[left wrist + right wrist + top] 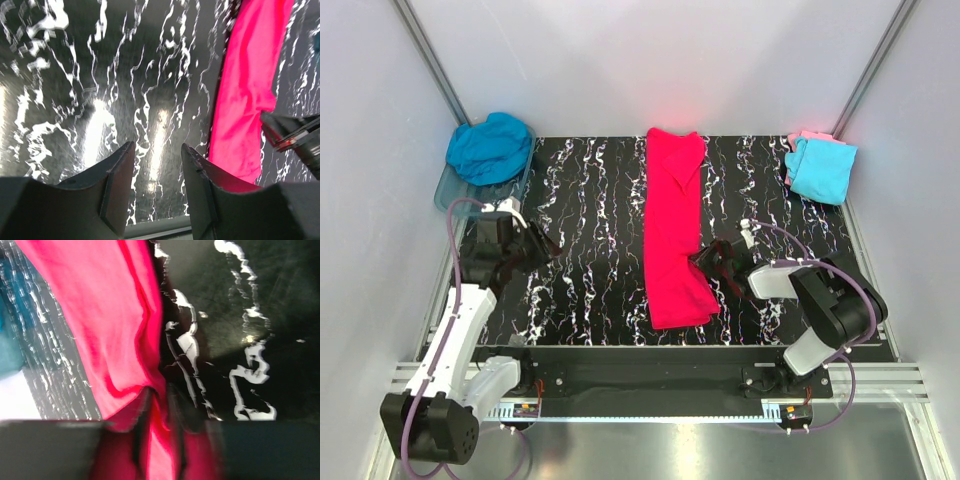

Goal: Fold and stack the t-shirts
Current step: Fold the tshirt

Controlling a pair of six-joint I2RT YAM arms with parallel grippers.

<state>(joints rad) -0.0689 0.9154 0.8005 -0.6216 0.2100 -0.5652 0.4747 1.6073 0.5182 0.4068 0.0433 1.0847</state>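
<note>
1. Pink-red t-shirt (672,225): it lies as a long narrow strip down the middle of the table (590,200), from the table's far edge nearly to its near edge. A sleeve fold shows at the far end.
2. My right gripper (710,262) sits low at the strip's right edge, towards the table's near edge. In the right wrist view its jaws stand close together with a ridge of pink cloth pinched between them, so I record a grip on the shirt.
3. My left gripper (157,150) hovers over the bare left part of the table, with its jaws apart and nothing between them.
4. Other stock: the teal-blue t-shirt (490,148) is heaped in the tub (450,190) at the table's far-left corner. The light cyan t-shirt (820,170) lies on the pale pink t-shirt (807,136) at the far-right corner.
5. Judgement: the lengthwise fold looks done and the crosswise fold remains.
6. Recommendation: I should lay the pinched edge flat before letting go, so no ridge stays. Then I should bring the left gripper to the strip's near-left corner and take both near corners. They should be lifted together and carried evenly towards the table's far edge.
7. Risk: one-sided pulling would skew the strip or drag it across the table.
</note>
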